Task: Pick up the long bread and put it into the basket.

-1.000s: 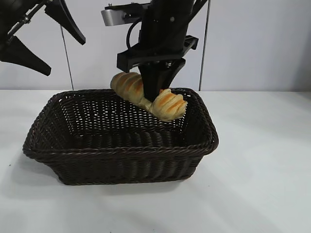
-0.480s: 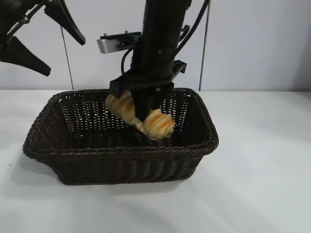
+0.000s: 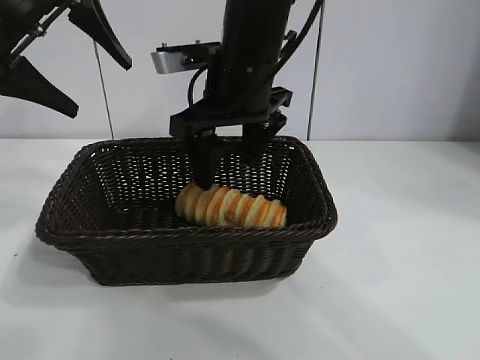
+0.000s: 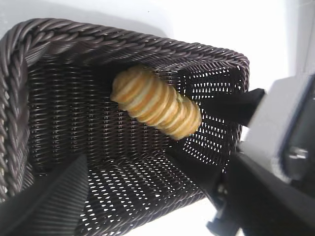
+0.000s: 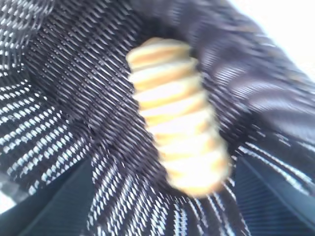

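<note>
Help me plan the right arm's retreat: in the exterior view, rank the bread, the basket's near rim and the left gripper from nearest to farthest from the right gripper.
1. Bread, just under the open right gripper, inside the basket.
2. Basket's near rim, lower, toward the camera.
3. Left gripper, raised at the far left.

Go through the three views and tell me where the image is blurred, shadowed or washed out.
Exterior view: sharp and evenly lit, soft shadow on the table below the basket. Left wrist view: the long bread is slightly soft, the white table beyond the rim washed out. Right wrist view: heavy motion blur smears bread and weave; a bright corner is blown out.
</note>
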`<state>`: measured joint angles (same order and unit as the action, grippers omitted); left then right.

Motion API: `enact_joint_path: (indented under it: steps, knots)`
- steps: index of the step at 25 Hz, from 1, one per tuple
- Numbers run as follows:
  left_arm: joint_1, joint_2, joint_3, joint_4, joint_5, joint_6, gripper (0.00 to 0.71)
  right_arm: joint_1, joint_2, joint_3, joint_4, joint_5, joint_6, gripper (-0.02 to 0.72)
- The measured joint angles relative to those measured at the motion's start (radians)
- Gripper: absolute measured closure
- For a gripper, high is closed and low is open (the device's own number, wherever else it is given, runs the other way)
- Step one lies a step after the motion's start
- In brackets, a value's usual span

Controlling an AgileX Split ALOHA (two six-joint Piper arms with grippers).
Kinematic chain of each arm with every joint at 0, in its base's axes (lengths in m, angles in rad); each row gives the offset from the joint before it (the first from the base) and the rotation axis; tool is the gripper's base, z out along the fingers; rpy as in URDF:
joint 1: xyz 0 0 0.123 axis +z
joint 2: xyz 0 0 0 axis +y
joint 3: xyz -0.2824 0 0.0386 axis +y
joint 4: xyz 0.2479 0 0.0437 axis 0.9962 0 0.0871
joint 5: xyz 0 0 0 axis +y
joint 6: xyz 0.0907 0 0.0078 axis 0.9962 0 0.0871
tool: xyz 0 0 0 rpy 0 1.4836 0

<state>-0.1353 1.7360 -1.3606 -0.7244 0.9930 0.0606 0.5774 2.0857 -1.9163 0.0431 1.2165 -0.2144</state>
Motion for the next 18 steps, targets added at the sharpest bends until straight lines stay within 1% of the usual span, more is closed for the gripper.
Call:
enact_joint_path:
  steps: [3, 8, 14, 16, 18]
  knots:
    - [0.000, 0.000, 0.000, 0.000, 0.004, 0.001, 0.148, -0.014, -0.022, -0.048, -0.007, 0.015, 0.008, 0.132]
    - [0.000, 0.000, 0.000, 0.000, 0.006, 0.001, 0.148, -0.026, -0.055, -0.121, -0.012, 0.020, 0.045, 0.132]
    - [0.000, 0.000, 0.000, 0.000, 0.007, 0.001, 0.148, -0.043, -0.061, -0.130, -0.014, 0.025, 0.080, 0.132]
    - [0.000, 0.000, 0.000, 0.000, 0.007, 0.001, 0.148, -0.075, -0.061, -0.130, -0.004, 0.025, 0.096, 0.132]
    - [0.000, 0.000, 0.000, 0.000, 0.007, 0.001, 0.148, -0.123, -0.061, -0.130, 0.034, 0.025, 0.109, 0.132]
